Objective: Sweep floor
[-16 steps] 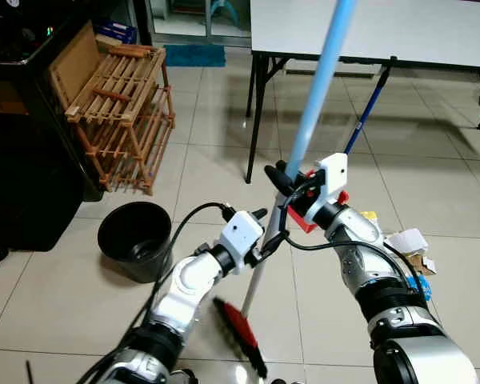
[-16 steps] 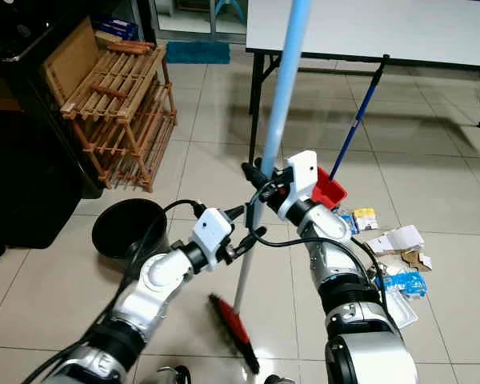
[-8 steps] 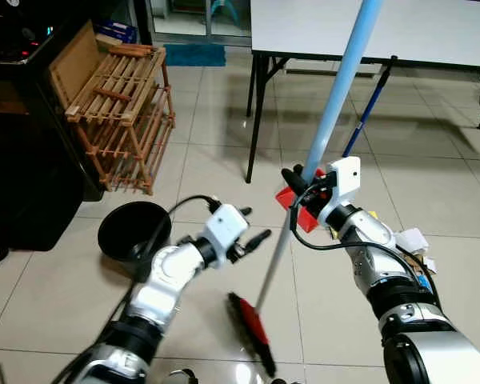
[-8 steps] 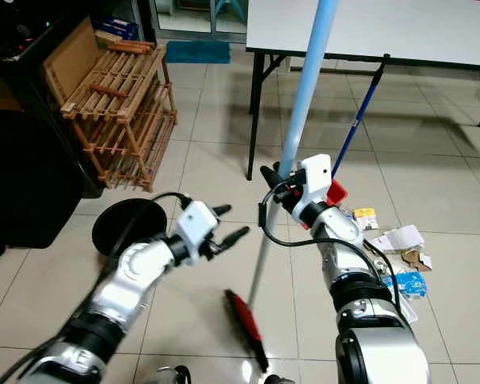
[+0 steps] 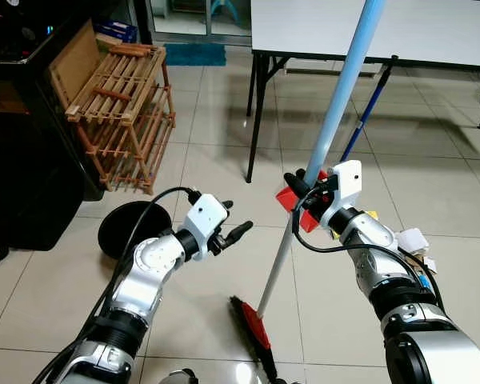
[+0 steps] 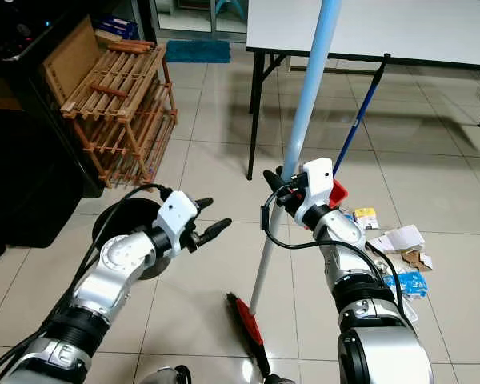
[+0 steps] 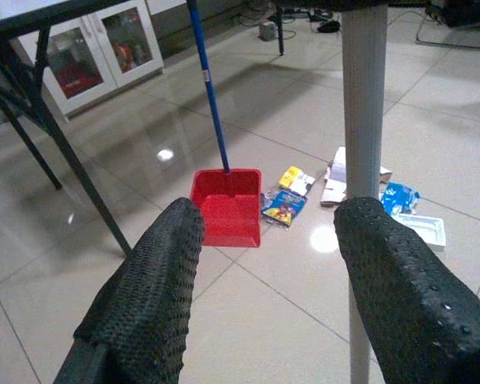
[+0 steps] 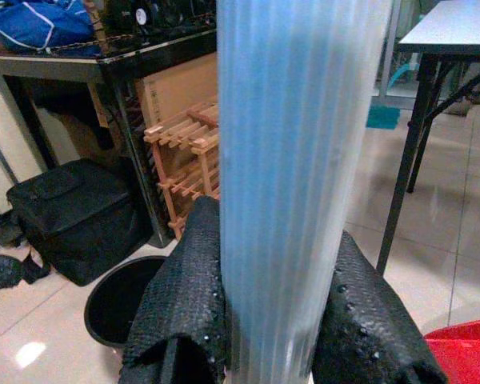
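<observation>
A broom with a light blue and white handle (image 5: 336, 104) leans up to the right, its red and black head (image 5: 252, 328) on the tiles before me. My right gripper (image 5: 298, 186) is shut on the handle at mid-height; in the right wrist view both fingers (image 8: 184, 280) hug the blue pole (image 8: 296, 160). My left gripper (image 5: 237, 218) is open, off to the left of the handle and apart from it. A red dustpan (image 7: 226, 206) with a blue stick stands behind the broom. Scraps of litter (image 6: 392, 240) lie on the floor at the right.
A black bucket (image 5: 124, 232) sits on the floor at the left, beside a wooden slatted rack (image 5: 120, 112) and a black cabinet (image 5: 24, 160). A white table (image 5: 432, 28) on black legs (image 5: 256, 112) stands behind. Open tiles lie around the broom head.
My left gripper has let go of the broom handle, opened and drawn away to the left. The handle now leans further right, held by the right gripper alone; the head has slid right.
</observation>
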You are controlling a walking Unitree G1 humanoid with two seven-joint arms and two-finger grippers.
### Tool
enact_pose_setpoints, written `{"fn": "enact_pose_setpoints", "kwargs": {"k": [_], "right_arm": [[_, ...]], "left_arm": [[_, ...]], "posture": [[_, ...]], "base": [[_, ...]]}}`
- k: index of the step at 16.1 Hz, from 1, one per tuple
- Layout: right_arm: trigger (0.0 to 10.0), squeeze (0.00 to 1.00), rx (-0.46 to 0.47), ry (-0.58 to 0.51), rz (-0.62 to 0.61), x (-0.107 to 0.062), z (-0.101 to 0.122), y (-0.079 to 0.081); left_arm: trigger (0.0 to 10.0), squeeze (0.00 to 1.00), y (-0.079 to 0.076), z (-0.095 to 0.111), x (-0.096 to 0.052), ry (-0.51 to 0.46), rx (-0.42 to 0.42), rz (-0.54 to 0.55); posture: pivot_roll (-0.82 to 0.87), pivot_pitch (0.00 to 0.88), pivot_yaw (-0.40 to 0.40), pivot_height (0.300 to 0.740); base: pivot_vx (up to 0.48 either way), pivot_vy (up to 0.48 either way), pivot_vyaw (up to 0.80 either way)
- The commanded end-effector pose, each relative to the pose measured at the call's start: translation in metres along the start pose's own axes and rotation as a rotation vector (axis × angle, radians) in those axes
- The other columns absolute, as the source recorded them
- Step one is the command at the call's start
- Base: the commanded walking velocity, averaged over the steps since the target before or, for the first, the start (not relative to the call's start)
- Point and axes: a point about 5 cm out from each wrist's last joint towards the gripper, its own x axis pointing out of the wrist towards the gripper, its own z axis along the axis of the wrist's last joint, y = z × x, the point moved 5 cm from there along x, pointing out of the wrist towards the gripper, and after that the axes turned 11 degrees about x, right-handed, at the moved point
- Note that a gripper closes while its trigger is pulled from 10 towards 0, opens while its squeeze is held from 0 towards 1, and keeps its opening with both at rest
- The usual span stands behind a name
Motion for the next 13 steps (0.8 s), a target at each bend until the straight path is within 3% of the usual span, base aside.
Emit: {"fn": "enact_pose_setpoints", "kwargs": {"k": [1, 4, 13], "right_arm": [[10.0, 0.00, -0.035, -0.045, 0.011, 0.003, 0.015, 0.000], [10.0, 0.00, -0.023, -0.035, 0.033, 0.003, 0.009, 0.005], [10.0, 0.00, 0.052, -0.010, 0.306, -0.004, 0.008, 0.035]], "left_arm": [[10.0, 0.00, 0.001, 0.004, 0.001, -0.013, 0.006, -0.005], [10.0, 0.00, 0.005, 0.007, -0.002, -0.026, -0.009, 0.015], [10.0, 0.00, 0.002, 0.007, -0.011, -0.036, -0.053, -0.067]], "posture": [[0.08, 0.169, -0.048, 0.740], [0.08, 0.170, -0.049, 0.740], [0.08, 0.172, -0.051, 0.740]], "base": [[0.000, 0.000, 0.00], [0.000, 0.000, 0.00], [0.000, 0.000, 0.00]]}}
